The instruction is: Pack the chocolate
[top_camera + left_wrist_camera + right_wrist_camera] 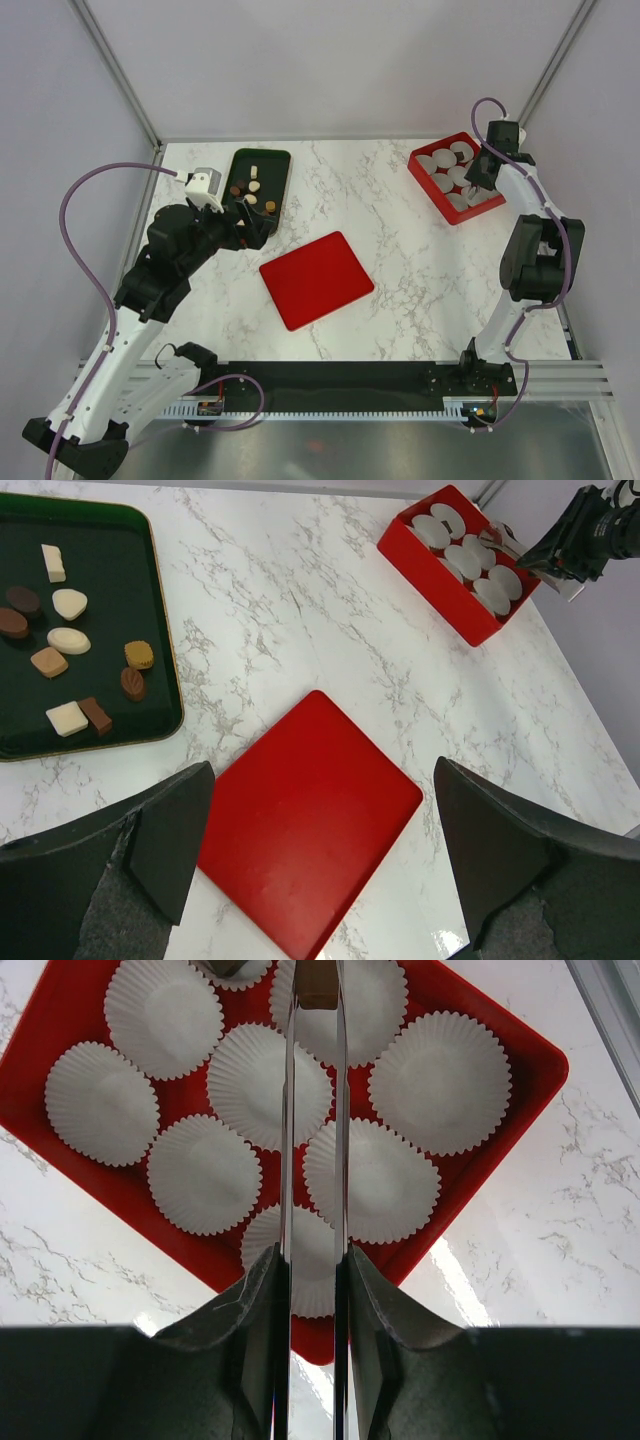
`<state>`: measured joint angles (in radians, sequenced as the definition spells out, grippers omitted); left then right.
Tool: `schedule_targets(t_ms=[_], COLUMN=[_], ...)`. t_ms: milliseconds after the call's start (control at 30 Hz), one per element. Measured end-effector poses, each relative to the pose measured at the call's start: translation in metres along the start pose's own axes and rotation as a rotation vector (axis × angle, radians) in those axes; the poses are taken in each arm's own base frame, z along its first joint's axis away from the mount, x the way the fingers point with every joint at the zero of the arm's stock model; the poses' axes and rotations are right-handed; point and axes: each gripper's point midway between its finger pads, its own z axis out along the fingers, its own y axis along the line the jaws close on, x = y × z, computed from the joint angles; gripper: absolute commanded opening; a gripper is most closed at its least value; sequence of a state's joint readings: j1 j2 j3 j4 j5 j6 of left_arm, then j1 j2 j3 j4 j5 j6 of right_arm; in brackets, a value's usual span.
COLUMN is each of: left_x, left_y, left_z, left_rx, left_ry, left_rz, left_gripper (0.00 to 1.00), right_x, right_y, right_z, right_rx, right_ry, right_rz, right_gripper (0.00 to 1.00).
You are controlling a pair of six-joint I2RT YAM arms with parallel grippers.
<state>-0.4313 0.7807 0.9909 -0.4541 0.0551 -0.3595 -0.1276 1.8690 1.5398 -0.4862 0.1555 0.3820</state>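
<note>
Left pincer (330, 855): yours hangs by the near edge of the green tray, fingers spread wide, nothing between them.
Right pincer (313, 1295): yours is clamped on the tongs, one pad pressed against each blade.
Tongs (316, 982): thin metal, with the blades close together and nearly parallel. They reach out over the red box. You cannot tell whether the tips touch a cup.
Chocolate (68, 640): brown, dark brown and cream pieces lying loose and apart in the green tray. One dark piece is in the red box.
Green tray (100, 560): dark and shallow, at the far left of the worktop, just beside your left pincer.
Red box (520, 1060): at the far right, set cornerwise to the worktop edge.
Paper cups (268, 1085): white and pleated, packed edge to edge inside the red box. Every cup on view but one is unfilled.
Red mat (305, 810): flat, with rounded corners, lying mid-worktop between tray and box and apart from both.
Worktop (300, 600): white marble pattern.
</note>
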Motion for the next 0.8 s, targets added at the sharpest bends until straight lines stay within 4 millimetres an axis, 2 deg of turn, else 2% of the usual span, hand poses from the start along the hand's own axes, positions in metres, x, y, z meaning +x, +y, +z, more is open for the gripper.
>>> schedule_targets(t_ms=[200,400,800], left_x=[0.0005,0.0005,0.0005], left_y=[0.0002,0.0002,0.0002], left_z=[0.0006,0.0007,0.0007], left_rx=[-0.001,-0.001,-0.001], left_ry=[0.002,0.002,0.002], left_rz=[0.000,0.000,0.000], left_gripper=[0.99,0.99,0.99], right_x=[0.0075,0.0080,0.0074], right_y=[-0.0025,-0.0027,-0.0036], right_z=[0.0091,0.0099,0.0099], right_rx=[0.011,0.014,0.020], right_ry=[0.023,0.024,0.022], right_rz=[-0.002,0.001,0.004], right_gripper=[0.36,0.42,0.46])
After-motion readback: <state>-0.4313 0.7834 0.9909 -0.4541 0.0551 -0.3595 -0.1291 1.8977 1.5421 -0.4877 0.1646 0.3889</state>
